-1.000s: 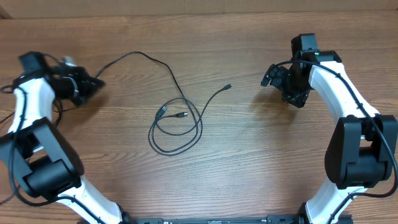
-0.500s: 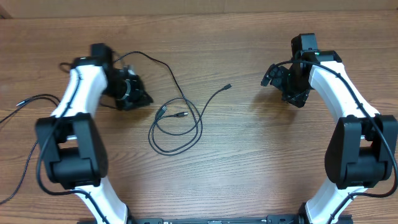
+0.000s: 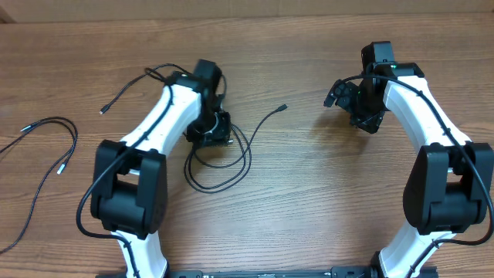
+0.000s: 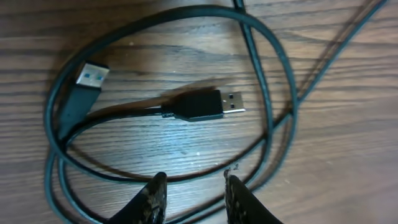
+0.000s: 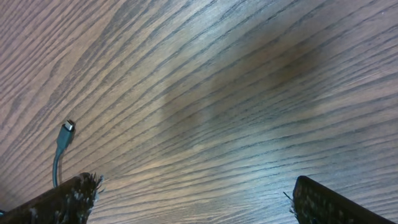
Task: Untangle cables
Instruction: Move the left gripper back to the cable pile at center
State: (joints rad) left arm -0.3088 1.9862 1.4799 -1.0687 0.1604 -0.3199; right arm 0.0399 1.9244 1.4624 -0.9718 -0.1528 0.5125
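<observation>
left gripper low over the looped cables at mid-desk. jaws partly spread, nothing pinched. a strand of the loop runs just past the fingertips; likely lining up a pick near the usb plug. one separate cable lies by the desk's left edge, well apart, judged sorted. right gripper spread wide, empty, parked toward the right edge, presumably to keep clear.

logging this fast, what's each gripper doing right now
Left gripper: partly open, holding nothing, over the coiled cables.
Right gripper: wide open, holding nothing.
</observation>
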